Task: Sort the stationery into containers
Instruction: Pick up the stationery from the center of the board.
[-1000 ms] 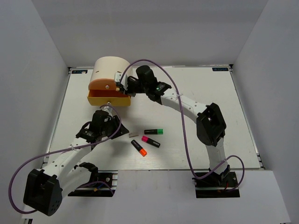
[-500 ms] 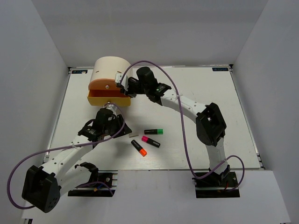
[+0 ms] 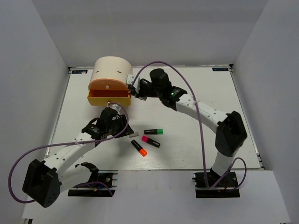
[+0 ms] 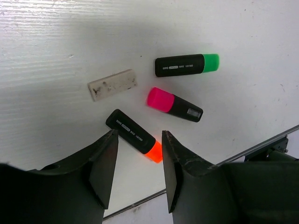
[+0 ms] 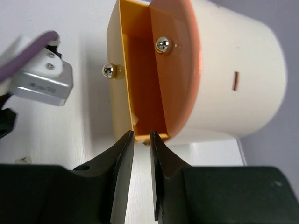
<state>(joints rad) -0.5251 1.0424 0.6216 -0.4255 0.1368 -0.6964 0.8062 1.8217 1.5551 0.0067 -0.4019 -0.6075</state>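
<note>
Three short black highlighters lie close together on the white tabletop (image 3: 210, 107), near its middle. The one with the green cap (image 4: 187, 65) lies farthest from the arms. The one with the pink cap (image 4: 174, 104) is just below it, and the one with the orange cap (image 4: 134, 136) is nearest the arms. None of them touch. A small beige eraser (image 4: 112, 84) with dark marks lies flat just to the left of the pink cap.

The left hand (image 4: 138, 151) hangs beside the eraser. Its two fingers are wide apart and hold nothing.

The big cream drum (image 3: 111, 70) sits at the far left of the tabletop, well apart from the highlighters. Its front has an orange drawer (image 5: 175, 70) with a yellow drawer (image 5: 117, 93) under it, and each has a small round knob. The yellow drawer sticks out farther than the orange one, so it is open.

The right hand (image 5: 141, 140) is just beside the right end of the yellow drawer. Its fingers are close together, with only a thin gap between them. The drawer's corner shows right at the fingertips, but it is not clear whether they pinch it.
</note>
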